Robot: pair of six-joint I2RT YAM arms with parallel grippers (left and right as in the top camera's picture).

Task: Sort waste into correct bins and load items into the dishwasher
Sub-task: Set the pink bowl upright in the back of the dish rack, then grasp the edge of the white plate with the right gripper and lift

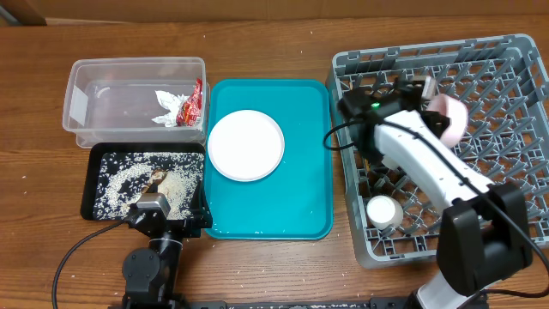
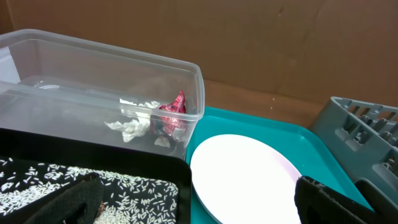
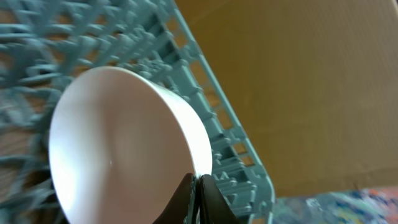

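While above rack [image 1: 489, 50], bowl [image 3: 124, 143] in right gripper [image 3: 198, 198].

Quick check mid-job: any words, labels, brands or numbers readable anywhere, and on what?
None can be read. The red wrapper in the clear tub may carry print, but it is too small and crumpled to tell. The plate, bowl, rack and black tray show no markings.

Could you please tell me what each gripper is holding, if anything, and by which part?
The right gripper pinches a light pink bowl by its rim, over the dish rack. The left gripper is open and holds nothing.
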